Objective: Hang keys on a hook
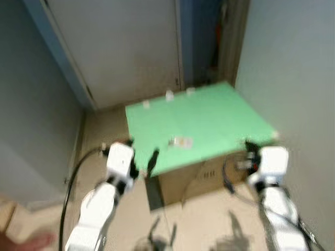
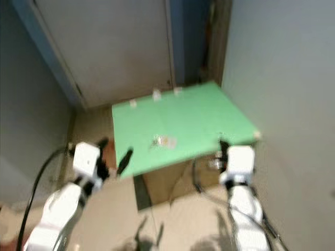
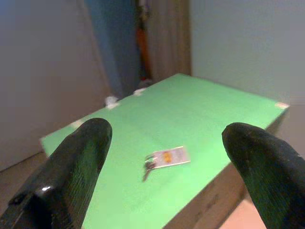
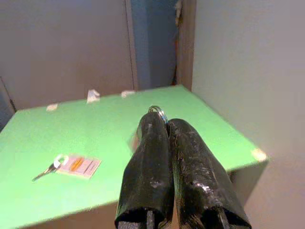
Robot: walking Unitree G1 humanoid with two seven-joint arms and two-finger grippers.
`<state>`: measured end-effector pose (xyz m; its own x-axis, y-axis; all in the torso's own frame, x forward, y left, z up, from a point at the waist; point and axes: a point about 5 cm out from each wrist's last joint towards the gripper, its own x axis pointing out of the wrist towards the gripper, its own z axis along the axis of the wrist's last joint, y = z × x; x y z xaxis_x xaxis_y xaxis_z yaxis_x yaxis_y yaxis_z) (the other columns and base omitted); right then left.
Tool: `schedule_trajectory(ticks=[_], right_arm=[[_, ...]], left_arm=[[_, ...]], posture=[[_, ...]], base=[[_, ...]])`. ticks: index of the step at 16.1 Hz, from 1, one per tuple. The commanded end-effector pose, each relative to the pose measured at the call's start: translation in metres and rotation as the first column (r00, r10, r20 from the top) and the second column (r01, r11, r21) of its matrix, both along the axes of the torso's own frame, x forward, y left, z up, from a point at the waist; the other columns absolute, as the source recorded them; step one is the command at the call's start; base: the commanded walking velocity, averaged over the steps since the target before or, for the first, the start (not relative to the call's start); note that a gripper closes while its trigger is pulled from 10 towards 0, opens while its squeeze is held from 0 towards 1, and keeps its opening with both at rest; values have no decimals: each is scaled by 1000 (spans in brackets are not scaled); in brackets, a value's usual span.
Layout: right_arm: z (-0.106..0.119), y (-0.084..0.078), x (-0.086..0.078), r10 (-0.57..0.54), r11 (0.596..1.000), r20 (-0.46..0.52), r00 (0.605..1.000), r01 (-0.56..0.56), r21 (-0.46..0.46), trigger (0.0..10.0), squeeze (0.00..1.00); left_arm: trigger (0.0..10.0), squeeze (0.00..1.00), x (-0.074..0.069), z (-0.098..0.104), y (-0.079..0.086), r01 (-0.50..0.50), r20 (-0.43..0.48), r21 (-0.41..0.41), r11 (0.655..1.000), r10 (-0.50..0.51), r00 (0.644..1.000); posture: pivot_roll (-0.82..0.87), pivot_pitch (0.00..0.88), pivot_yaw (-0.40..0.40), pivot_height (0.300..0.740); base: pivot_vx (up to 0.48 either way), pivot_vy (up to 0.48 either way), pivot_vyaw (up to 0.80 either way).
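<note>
A key with a pale tag (image 1: 180, 141) lies flat near the middle of a green board (image 1: 209, 115) that rests on a cardboard box (image 1: 204, 178). My left gripper (image 1: 142, 154) hovers at the board's near left corner, open, and its wrist view looks between the wide-apart fingers (image 3: 76, 157) at the tagged key (image 3: 164, 158). My right gripper (image 1: 248, 146) is at the board's near right edge, shut. A small metal key ring (image 4: 157, 112) sticks out from its fingertips. The tagged key (image 4: 71, 164) lies well off to its side.
Small white pieces (image 1: 169, 95) sit along the board's far edge. A grey door (image 1: 131, 47) stands behind and a pale wall (image 1: 293, 63) runs close on the right. A black cable (image 1: 73, 178) loops by my left arm. Tan floor (image 1: 209, 219) lies in front of the box.
</note>
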<state>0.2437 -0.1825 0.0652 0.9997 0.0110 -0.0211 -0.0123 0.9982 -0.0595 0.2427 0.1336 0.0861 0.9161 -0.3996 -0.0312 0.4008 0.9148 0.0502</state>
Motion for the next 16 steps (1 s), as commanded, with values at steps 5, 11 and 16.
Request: schedule_trajectory(ticks=[5, 11, 16], right_arm=[[5, 12, 9, 43, 999, 1, 999, -43, -10, 0, 0], [8, 16, 19, 37, 999, 8, 999, -37, 0, 0, 0], [7, 18, 24, 40, 999, -11, 999, -40, -12, 0, 0]], left_arm=[[10000, 0, 9, 2, -1, 9, 0, 0, 1000, -9, 1000], [10000, 0, 19, 5, -8, 29, 12, -3, 1000, -29, 1000], [10000, 0, 25, 7, -9, 38, 22, 4, 999, -38, 999]], posture=[[-207, 1, 140, 720], [-218, 11, 149, 720], [-222, 14, 153, 720]], base=[[0, 0, 0], [0, 0, 0], [0, 0, -640]])
